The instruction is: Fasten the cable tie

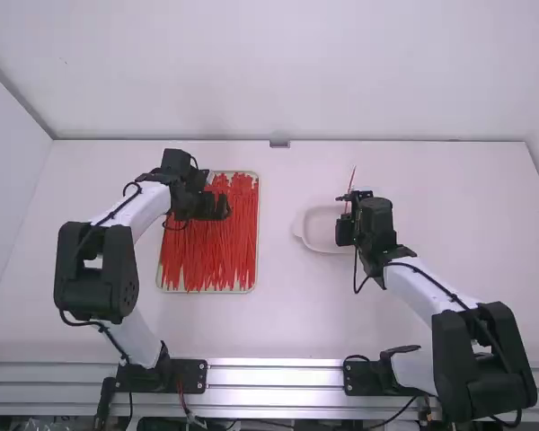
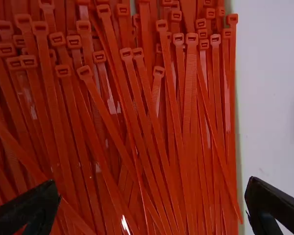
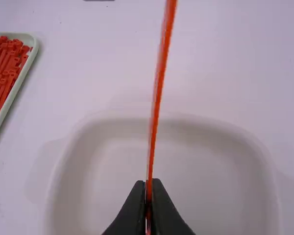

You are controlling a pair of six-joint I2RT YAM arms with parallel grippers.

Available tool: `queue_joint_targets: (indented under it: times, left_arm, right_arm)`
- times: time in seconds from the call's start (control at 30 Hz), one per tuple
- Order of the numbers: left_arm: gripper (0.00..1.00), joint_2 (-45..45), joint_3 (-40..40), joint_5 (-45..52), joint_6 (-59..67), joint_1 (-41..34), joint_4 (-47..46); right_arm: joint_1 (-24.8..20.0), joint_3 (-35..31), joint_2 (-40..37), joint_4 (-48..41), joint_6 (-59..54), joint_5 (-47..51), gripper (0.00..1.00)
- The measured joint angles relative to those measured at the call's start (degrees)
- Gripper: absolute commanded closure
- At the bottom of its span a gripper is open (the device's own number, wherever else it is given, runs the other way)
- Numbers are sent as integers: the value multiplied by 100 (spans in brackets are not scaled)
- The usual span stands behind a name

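White table (image 1: 449, 206) carries a pale tray (image 1: 256, 269) heaped with red cable ties (image 1: 217, 256), left jaws spread wide just above them. Right jaws pinch one cable tie (image 3: 159, 83) upright over a white dish (image 3: 235, 161) beside the tray.

one tray (image 1: 207, 290), one dish (image 1: 314, 235), cable ties (image 1: 216, 247) (dozens)

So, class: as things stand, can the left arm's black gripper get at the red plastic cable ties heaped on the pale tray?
Probably yes: the left gripper hangs open directly above the red plastic cable ties, with nothing between them.
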Motion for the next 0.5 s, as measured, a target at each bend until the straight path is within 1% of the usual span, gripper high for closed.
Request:
queue_joint_targets:
  times: [0.13,0.17,0.2,0.3,0.33,0.37,0.43,0.47,0.5]
  left_arm:
    - [1,0,-2,-2,0,0,-2]
    - [1,2,-2,0,0,0,-2]
    - [1,2,-2,0,2,0,0]
    - [1,0,-2,0,2,0,0]
    - [1,2,-2,-2,2,0,2]
    - [1,0,-4,-2,2,0,4]
    - [1,0,-4,0,2,0,26]
    - [1,2,-4,0,2,0,37]
    - [0,2,-4,-2,2,0,42]
  right_arm:
    - [0,0,0,0,-63,17,95]
    - [0,0,0,0,-68,24,92]
    - [0,0,0,0,-63,17,91]
    - [0,0,0,0,-92,13,73]
    - [0,0,0,2,-83,33,70]
    - [0,0,0,0,-105,15,58]
    - [0,0,0,20,-107,31,50]
    - [0,0,0,35,-107,20,43]
    - [-2,0,0,66,-105,26,2]
